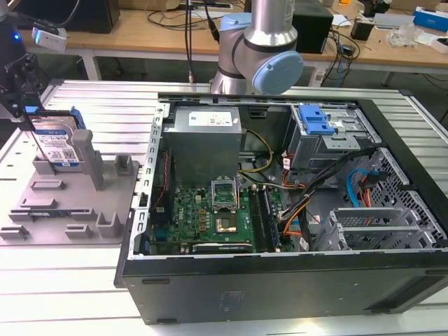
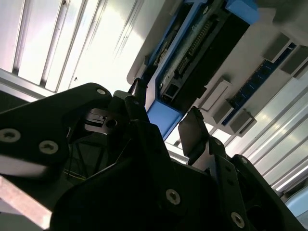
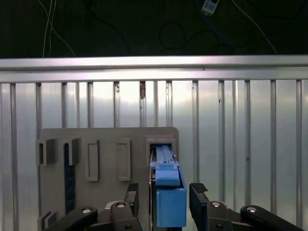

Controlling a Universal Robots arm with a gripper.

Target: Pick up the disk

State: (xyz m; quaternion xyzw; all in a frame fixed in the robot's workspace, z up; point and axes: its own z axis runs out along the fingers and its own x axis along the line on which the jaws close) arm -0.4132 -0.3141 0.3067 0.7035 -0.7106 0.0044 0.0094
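Observation:
The disk (image 1: pixel 61 143) stands on edge in a slot of the grey fixture (image 1: pixel 70 206) at the exterior view's left, its white-and-blue label facing the camera. My gripper (image 1: pixel 35 136) hangs right over it, fingers reaching down along it. In the first wrist view the disk's blue frame (image 3: pixel 169 197) sits between my two black fingers (image 3: pixel 132 195), with a narrow gap on each side; the gripper (image 3: pixel 165 193) is open around it. The second wrist view shows the disk (image 2: pixel 192 53) from its edge, and the gripper (image 2: pixel 166 120) straddles its blue end.
An open computer case (image 1: pixel 392 231) fills the middle and the exterior view's right, with a blue drive-bay bracket (image 1: pixel 315 120) inside. The arm's base (image 1: pixel 259 49) rises behind it. The fixture has several upright posts (image 1: pixel 87 157). Ribbed metal table (image 1: pixel 56 280) lies all around.

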